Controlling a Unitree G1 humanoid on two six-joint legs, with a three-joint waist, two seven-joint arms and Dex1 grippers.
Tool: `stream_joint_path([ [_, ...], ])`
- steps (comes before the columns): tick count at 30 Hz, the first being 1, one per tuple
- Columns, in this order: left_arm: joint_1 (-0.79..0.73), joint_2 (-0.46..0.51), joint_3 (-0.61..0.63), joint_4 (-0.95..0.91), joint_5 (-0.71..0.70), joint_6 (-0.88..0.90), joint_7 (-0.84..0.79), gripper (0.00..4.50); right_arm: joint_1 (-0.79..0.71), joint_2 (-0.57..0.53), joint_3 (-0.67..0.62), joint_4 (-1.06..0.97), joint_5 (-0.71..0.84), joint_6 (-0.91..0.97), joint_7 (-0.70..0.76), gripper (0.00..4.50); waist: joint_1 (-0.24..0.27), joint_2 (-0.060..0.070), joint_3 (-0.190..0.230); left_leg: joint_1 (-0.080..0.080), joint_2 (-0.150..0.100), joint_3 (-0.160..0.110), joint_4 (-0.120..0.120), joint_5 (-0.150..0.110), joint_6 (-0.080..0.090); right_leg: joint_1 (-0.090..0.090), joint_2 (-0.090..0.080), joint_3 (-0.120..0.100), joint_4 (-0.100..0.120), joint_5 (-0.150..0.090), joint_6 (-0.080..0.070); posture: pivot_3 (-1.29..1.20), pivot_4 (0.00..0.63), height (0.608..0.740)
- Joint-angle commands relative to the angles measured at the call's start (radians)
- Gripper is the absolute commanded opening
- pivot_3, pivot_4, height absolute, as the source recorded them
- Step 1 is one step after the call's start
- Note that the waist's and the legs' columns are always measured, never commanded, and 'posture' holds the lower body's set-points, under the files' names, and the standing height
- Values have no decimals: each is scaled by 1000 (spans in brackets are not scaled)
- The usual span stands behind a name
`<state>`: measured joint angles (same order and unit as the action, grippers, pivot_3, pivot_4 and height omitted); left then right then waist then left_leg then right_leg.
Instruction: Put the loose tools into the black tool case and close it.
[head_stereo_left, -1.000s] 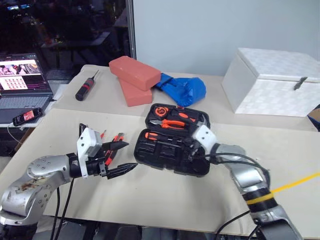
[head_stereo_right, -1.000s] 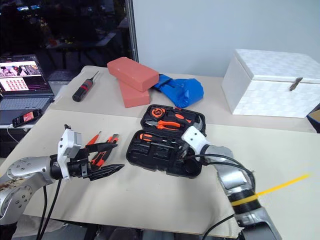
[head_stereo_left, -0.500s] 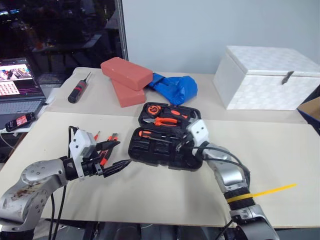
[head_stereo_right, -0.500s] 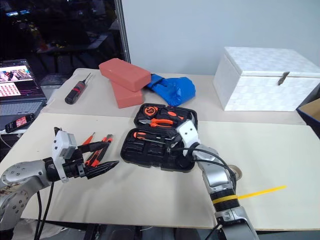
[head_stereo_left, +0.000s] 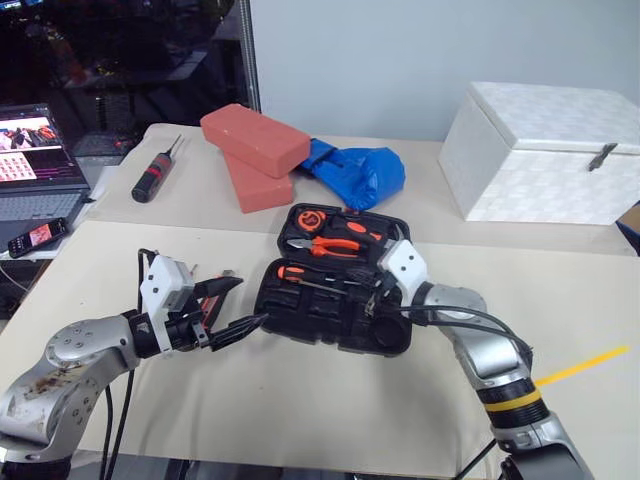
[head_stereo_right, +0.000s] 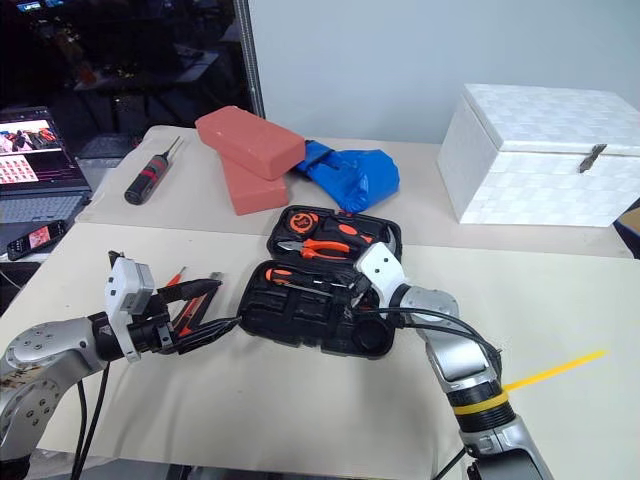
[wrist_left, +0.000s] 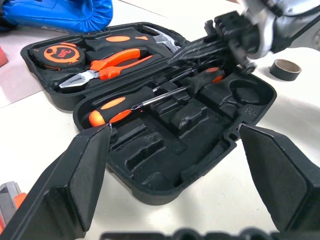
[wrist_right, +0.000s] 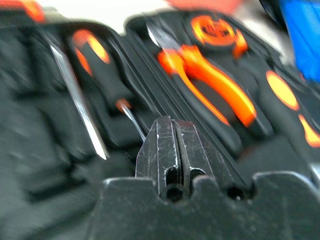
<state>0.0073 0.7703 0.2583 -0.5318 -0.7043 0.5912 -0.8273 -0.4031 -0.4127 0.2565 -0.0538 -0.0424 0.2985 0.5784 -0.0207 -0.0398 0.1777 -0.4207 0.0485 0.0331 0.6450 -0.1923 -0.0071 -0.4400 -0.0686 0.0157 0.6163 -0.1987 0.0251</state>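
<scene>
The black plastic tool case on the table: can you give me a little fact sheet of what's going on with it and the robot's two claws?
Case: black hard-plastic tool case, open on the beige table
Inside: orange-handled pliers, orange tape measure, orange-black screwdrivers
Still outside: orange-black hand tools left of case; grey tape roll
Left gripper: open, empty, at the case's left edge
Right gripper: shut, empty, over the case

1. The orange tape measure (wrist_left: 59, 52) lying in the far half of the black tool case (wrist_left: 150, 150) carries a dark round label that reads "3m".
2. The laptop screen (head_stereo_left: 35, 140) off to my left shows rows of small pictures and lettering too small for me to read.
3. I find no other text that can be read.
</scene>
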Motion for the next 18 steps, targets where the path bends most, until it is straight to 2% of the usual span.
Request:
stream_joint_path([
  [1,6,4,32,-44,-13,-2,17,4363,55,-35,98,28,-124,-40,-12,43,2,-3,-2,3,0,0,0,0,0,2,0,0,0,-1,-1,0,150,740],
  [5,11,8,35,-48,-17,-3,24,4363,63,-47,102,51,-215,-31,-74,43,7,-5,-4,11,0,0,0,0,0,9,-1,0,0,-5,-7,0,150,740],
  [8,13,6,34,-59,-19,1,39,4363,56,-35,38,55,-235,-48,-161,43,11,-6,-5,15,1,0,0,0,-1,14,-1,-1,-1,-5,-8,0,150,740],
  [13,21,8,42,-57,-21,-1,40,4363,55,35,-58,-29,-123,-51,-168,43,8,-7,-5,14,0,0,0,0,-1,15,-3,-1,-3,-4,-7,0,150,740],
  [18,12,7,39,-54,-24,1,45,4363,101,87,-103,-219,110,12,-26,43,9,-5,-3,13,0,1,0,0,-1,12,-3,-1,-2,-4,-7,0,150,740],
])
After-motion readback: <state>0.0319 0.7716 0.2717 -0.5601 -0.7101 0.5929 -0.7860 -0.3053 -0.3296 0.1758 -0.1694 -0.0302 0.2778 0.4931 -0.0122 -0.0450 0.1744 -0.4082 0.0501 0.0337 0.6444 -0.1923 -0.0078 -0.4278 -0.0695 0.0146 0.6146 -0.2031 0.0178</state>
